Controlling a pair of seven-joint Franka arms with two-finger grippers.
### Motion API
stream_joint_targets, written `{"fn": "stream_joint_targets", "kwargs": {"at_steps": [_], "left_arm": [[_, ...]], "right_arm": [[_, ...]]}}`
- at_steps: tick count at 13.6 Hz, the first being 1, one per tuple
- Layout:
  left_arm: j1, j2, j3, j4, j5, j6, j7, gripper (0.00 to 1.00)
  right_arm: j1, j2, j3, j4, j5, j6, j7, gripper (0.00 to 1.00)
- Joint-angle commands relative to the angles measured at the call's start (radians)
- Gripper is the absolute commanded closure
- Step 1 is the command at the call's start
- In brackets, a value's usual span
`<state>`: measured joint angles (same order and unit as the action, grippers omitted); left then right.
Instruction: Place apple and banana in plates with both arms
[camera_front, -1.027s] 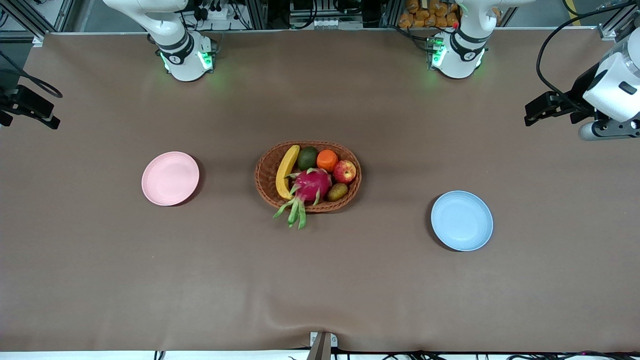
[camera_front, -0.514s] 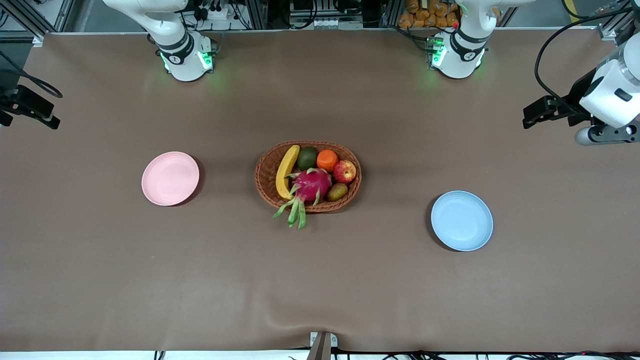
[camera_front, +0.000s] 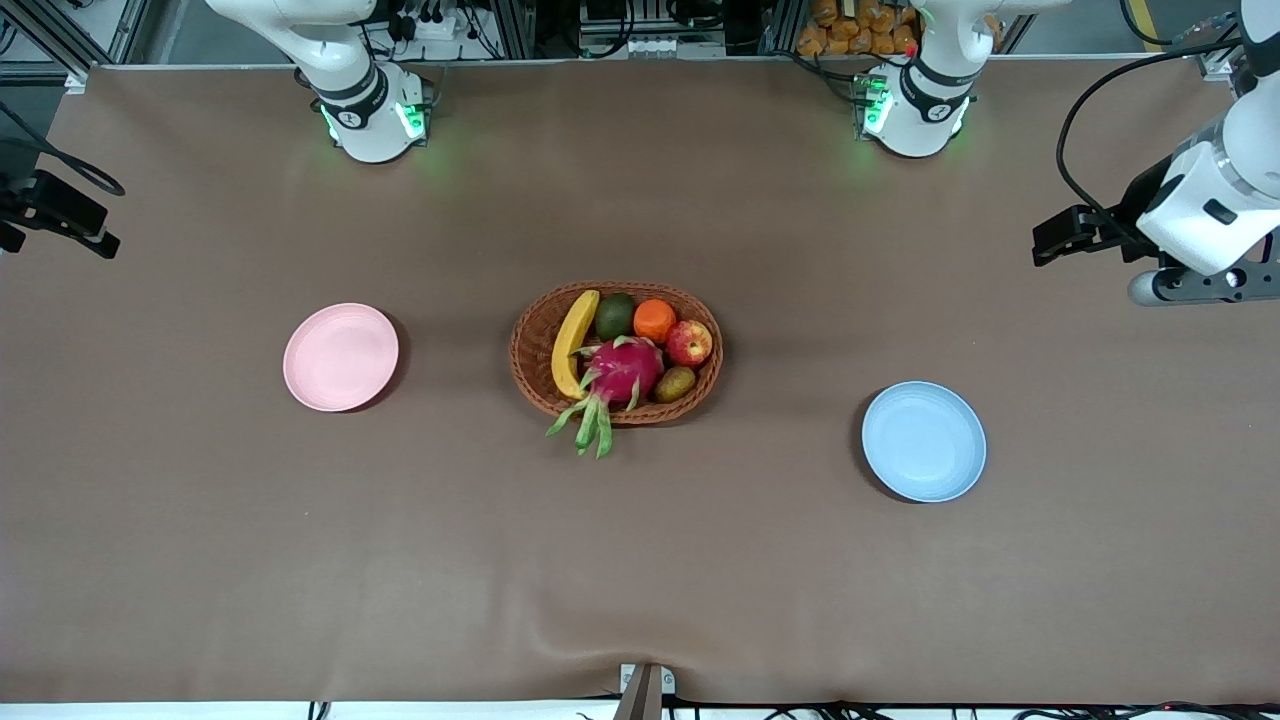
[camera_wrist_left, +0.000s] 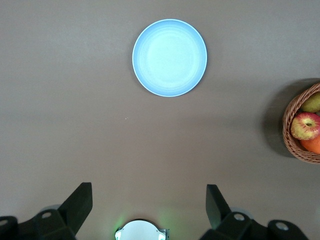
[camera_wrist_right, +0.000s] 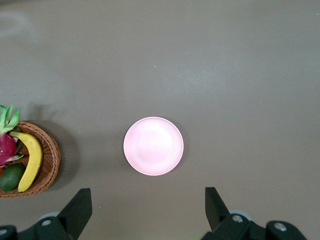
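Apple (camera_front: 689, 343) and banana (camera_front: 572, 343) in wicker basket (camera_front: 530, 345), plates empty; left gripper (camera_wrist_left: 147, 205), right gripper (camera_wrist_right: 146, 207) high, jaws apart; next, descend to fruit

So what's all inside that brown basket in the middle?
The basket holds a banana, an apple, an orange, a dragon fruit, a dark green fruit and a small brownish one. Anything beneath them is hidden.

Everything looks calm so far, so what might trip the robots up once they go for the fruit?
The apple sits tight against the orange and dragon fruit in the basket, so an open pincer could nudge those. The banana lies along the rim and may slip from a grip.
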<state>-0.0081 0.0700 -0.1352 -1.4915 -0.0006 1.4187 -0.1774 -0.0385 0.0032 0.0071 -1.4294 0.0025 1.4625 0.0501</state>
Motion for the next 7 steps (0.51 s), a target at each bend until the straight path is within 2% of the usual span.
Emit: {"fn": "stream_joint_targets", "kwargs": {"at_steps": [1,7], "left_arm": [[-0.001,0.004,-0.001,0.004,-0.019,0.002,-0.008,0.0],[-0.001,0.004,-0.003,-0.001,-0.013,0.003,-0.008,0.0]], "right_arm": [[-0.004,0.008,0.002,0.018,-0.002,-0.01,-0.007,0.0],[-0.008,0.009,0.002,0.018,0.001,-0.011,-0.007,0.0]]}}
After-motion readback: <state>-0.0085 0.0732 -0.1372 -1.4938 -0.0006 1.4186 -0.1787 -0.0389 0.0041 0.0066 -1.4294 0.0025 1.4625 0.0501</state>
